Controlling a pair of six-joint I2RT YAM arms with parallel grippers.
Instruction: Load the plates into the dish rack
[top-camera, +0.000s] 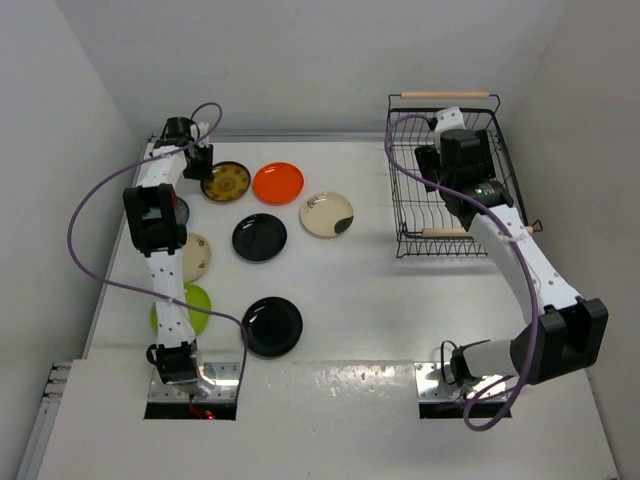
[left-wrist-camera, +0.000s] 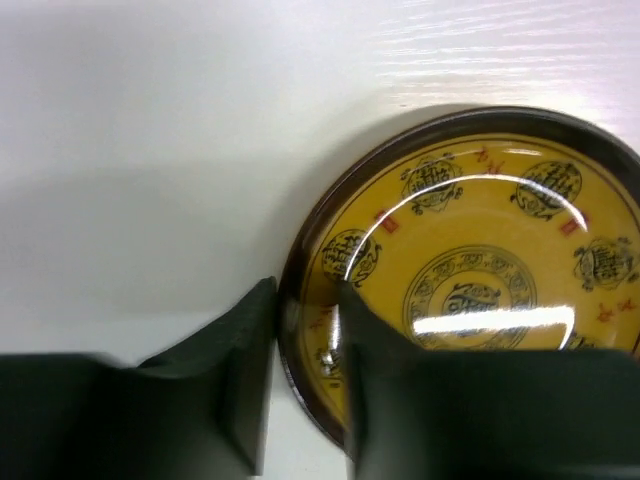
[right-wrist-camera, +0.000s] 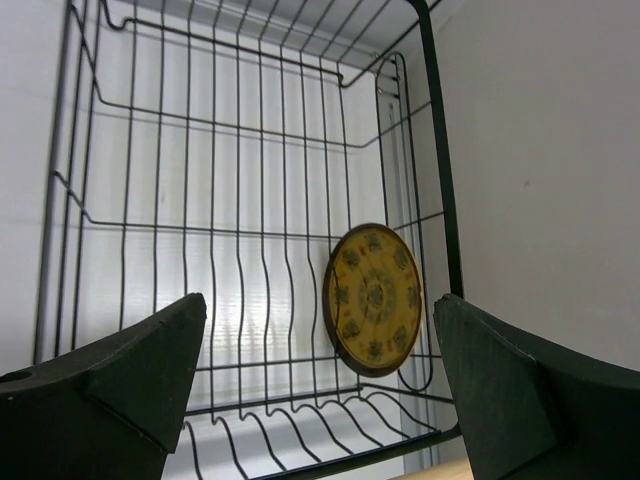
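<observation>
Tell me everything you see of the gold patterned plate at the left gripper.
The gold patterned plate is round and glossy, ceramic by its look: yellow-gold face, dark brown rim, dark round medallions, small red marks. It lies flat on the white table, far left, close to the orange plate but apart from it. The left gripper straddles its rim, one finger outside, one over the face; whether it pinches is unclear.

White table (top-camera: 380, 300) (glossy), plain white walls (top-camera: 300, 60) around.

Overhead table (top-camera: 370, 300) view; left wrist close above a plate (left-wrist-camera: 470, 280), right wrist seemingly inside rack (right-wrist-camera: 437, 150).
</observation>
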